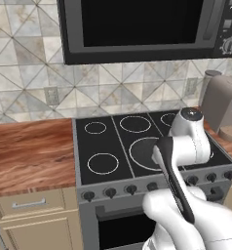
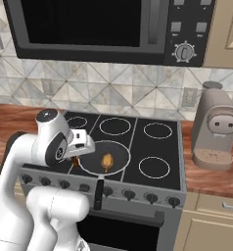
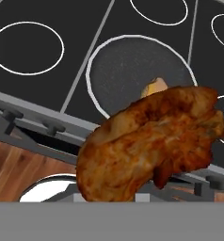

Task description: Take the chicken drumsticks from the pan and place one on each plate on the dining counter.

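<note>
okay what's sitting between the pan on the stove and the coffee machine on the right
Nothing stands there. In the right base view, bare black stovetop with two white burner rings, then wood counter, separates the pan from the coffee machine.

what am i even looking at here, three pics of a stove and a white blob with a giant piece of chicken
The white blob is a robot arm on a base, standing in front of a stove in a rendered kitchen. Two pictures come from cameras on the base, behind the arm on its left and right. The third comes from a camera on the robot's hand, looking along the gripper.

On the stove sits a dark frying pan with one chicken drumstick left in it. The giant chicken is another piece, huge only because it hangs right before the hand camera; the gripper is closed on it, above the stove's front edge. A coffee machine stands on the wooden counter, and a microwave hangs above.
</note>
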Robot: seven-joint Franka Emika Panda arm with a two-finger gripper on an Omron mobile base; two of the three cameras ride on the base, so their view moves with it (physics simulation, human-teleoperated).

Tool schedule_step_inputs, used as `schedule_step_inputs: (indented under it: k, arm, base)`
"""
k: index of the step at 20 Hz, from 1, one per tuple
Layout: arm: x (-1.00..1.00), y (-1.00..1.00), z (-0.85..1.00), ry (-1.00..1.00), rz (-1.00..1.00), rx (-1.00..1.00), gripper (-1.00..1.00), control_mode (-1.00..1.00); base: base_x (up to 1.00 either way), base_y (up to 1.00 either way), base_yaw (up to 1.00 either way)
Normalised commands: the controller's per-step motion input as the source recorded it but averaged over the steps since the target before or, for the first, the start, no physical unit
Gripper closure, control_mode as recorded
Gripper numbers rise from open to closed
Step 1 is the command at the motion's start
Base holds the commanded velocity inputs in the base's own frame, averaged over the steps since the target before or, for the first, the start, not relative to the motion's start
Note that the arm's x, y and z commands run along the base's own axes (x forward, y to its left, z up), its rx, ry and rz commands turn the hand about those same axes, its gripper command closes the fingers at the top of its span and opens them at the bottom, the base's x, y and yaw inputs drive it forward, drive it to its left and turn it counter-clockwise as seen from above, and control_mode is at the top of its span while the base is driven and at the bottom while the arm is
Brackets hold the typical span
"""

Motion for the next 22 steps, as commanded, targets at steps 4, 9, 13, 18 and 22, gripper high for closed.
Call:
schedule_step_inputs:
  k: [4, 9, 13, 18, 22]
  arm:
    - [0.0, 0.0, 0.0, 0.0, 0.0, 0.0, 1.0, 1.0]
    - [0.0, 0.0, 0.0, 0.0, 0.0, 0.0, 1.0, 1.0]
    - [0.0, 0.0, 0.0, 0.0, 0.0, 0.0, 1.0, 1.0]
    - [0.0, 0.0, 0.0, 0.0, 0.0, 0.0, 1.0, 1.0]
    - [0.0, 0.0, 0.0, 0.0, 0.0, 0.0, 1.0, 1.0]
  base:
    - [-0.65, 0.0, 0.0]
    - [-0.6, -0.05, 0.42]
    - [-0.34, -0.03, 0.98]
    - [-0.12, 0.0, 1.0]
    - [-0.1, 0.0, 1.0]
